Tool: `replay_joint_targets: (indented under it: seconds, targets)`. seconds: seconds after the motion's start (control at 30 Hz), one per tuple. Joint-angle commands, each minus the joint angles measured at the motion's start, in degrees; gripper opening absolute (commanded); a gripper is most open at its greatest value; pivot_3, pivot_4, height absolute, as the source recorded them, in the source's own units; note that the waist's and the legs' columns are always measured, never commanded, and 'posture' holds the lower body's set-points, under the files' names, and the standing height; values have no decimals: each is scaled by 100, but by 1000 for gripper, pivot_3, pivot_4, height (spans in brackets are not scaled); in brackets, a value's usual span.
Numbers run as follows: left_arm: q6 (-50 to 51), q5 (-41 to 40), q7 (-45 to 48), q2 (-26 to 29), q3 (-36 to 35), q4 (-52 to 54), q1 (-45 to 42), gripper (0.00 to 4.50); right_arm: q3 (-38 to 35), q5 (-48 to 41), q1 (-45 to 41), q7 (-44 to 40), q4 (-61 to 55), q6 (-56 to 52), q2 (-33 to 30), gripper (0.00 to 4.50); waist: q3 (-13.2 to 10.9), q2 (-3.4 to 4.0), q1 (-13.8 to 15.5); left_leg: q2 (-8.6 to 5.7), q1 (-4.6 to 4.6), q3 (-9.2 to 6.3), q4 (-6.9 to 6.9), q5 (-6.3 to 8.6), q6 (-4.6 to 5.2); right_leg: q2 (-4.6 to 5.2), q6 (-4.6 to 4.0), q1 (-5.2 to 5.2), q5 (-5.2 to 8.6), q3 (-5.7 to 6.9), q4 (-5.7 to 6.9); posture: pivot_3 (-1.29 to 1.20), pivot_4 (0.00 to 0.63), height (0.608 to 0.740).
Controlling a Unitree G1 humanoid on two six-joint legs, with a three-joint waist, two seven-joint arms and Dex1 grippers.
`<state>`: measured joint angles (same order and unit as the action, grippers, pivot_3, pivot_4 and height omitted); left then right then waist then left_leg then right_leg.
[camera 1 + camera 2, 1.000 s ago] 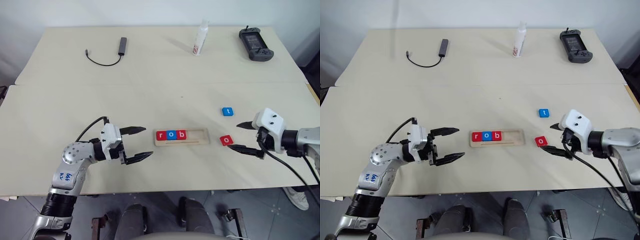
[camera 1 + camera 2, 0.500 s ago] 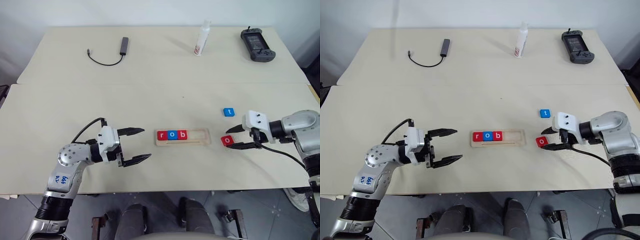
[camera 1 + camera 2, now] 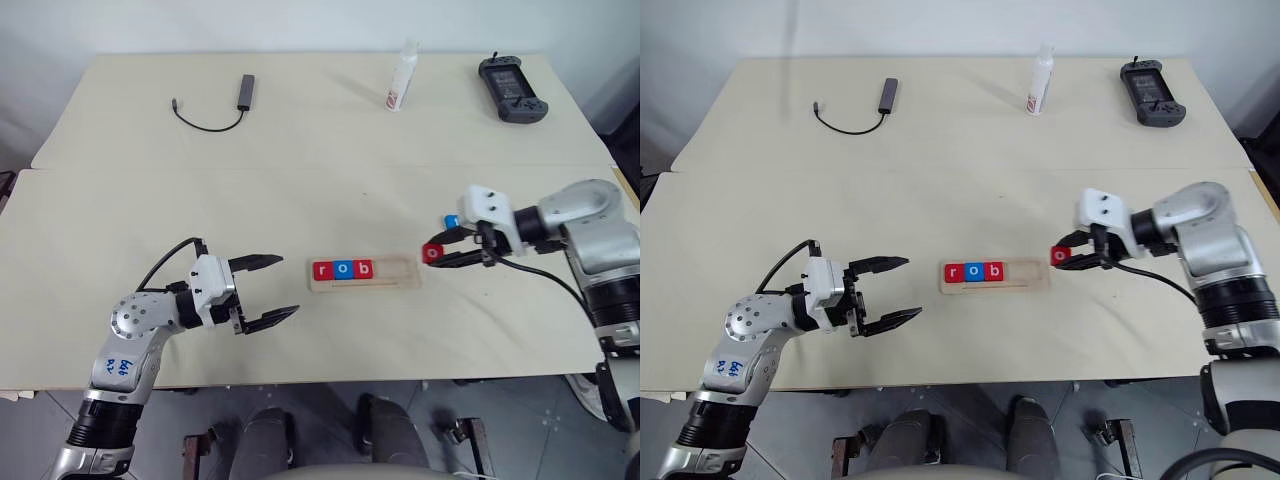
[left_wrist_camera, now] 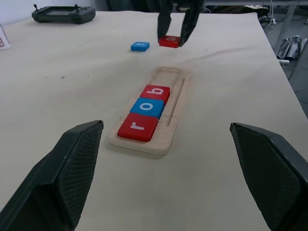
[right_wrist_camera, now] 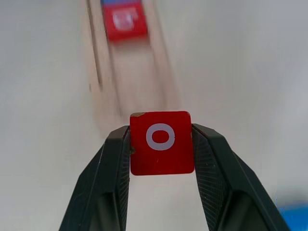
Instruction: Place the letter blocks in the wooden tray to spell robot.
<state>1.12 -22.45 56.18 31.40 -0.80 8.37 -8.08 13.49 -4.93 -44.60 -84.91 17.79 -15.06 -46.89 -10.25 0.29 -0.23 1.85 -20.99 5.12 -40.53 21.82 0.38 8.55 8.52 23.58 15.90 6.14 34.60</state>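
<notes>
Cream table [image 3: 300,180] bearing wooden tray [image 3: 395,272] just beside right gripper [image 3: 437,252]; blue t block [image 3: 452,221] behind it.

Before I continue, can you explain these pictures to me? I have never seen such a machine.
It is a two-armed robot at a table. Two pictures come from cameras in its head, looking down; the other two from cameras on its wrists. A wooden tray holds letter blocks reading r, o, b. The right gripper holds the red o block beside the tray's free end. The blue t block lies on the table. The left gripper is open, holding nothing. At the far edge lie a cable, a white bottle and a black controller.
</notes>
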Motion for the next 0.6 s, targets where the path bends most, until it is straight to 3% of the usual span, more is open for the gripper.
replay_joint_targets:
  seconds: [0.03, 0.4, 0.43, 0.6]
  targets:
    - [-20, -1, -97, -29, -1, 285, 123, 4500, 193, 98, -24, 200, -404, -357, 239, 1456, 0, 0, -2, 0, -2, 1, -1, 0, 0, 0, 0, 1, 0, 0, 0, 0, 150, 740]
    - [83, -34, -258, 14, -61, 532, 366, 4500, 365, 187, -2, 655, -482, -645, 702, 1456, 0, 0, -11, -2, -13, -7, -13, 0, 0, 1, 0, 4, 0, 6, 6, 0, 150, 740]
    - [88, -34, -268, 15, -60, 539, 369, 4500, 353, 141, 1, 655, -542, -761, 739, 2016, 0, 0, -12, -2, -13, -6, -13, 0, 0, 1, 0, 4, 0, 6, 6, 0, 150, 740]
    - [105, -35, -311, 12, -47, 572, 379, 4500, 255, 51, 8, 728, -721, -901, 814, 3535, 0, 0, -4, -2, -13, -6, -15, 0, 0, 2, 0, 4, 0, 5, 8, 0, 150, 740]
